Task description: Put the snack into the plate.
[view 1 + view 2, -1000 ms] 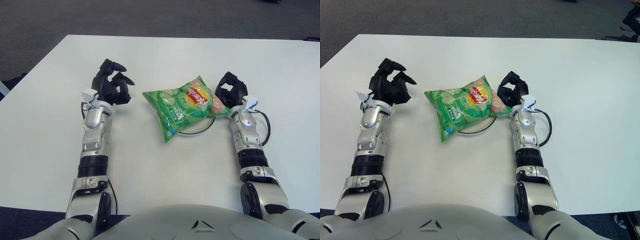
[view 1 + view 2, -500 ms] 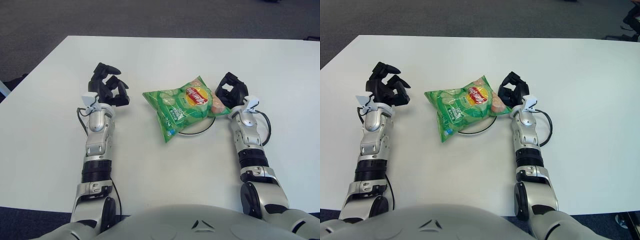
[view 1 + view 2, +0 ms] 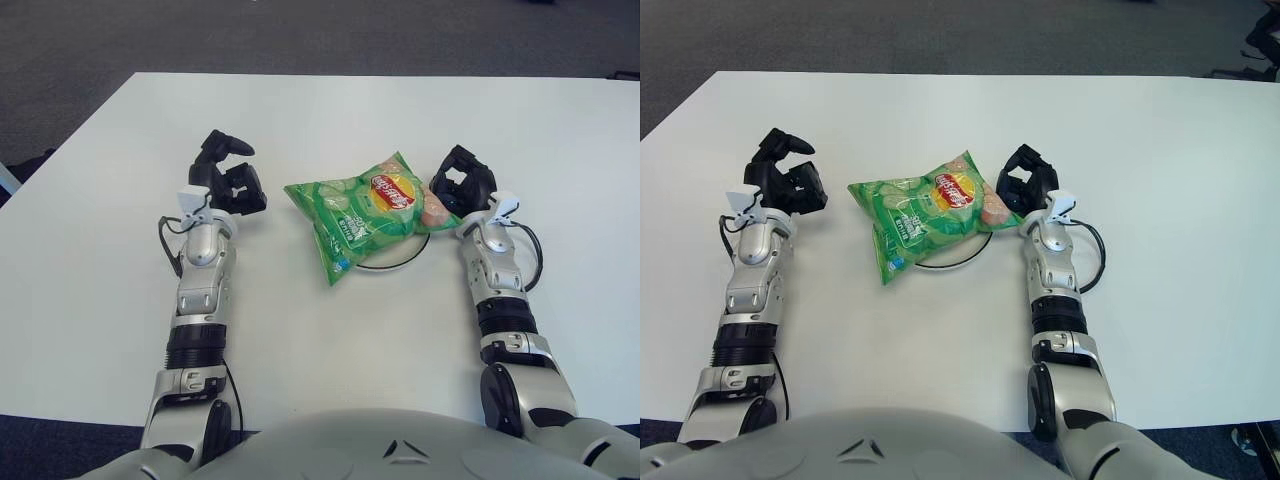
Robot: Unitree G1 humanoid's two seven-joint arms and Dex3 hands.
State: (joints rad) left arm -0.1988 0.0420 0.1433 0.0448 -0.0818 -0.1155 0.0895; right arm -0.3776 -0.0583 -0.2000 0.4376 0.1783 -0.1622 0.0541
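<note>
I'm seeing the white table [image 3: 330, 110] carrying a plate [image 3: 400, 262], with the green snack bag [image 3: 365, 210] lying across it

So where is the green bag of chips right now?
The green chip bag lies mid-table on the plate, between the left hand and the right hand, which touches its right end.

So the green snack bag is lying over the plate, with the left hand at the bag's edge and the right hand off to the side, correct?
Sides are swapped. In the left eye view the right hand is at the edge of the green snack bag lying over the plate; the left hand is apart, to the bag's left.
</note>
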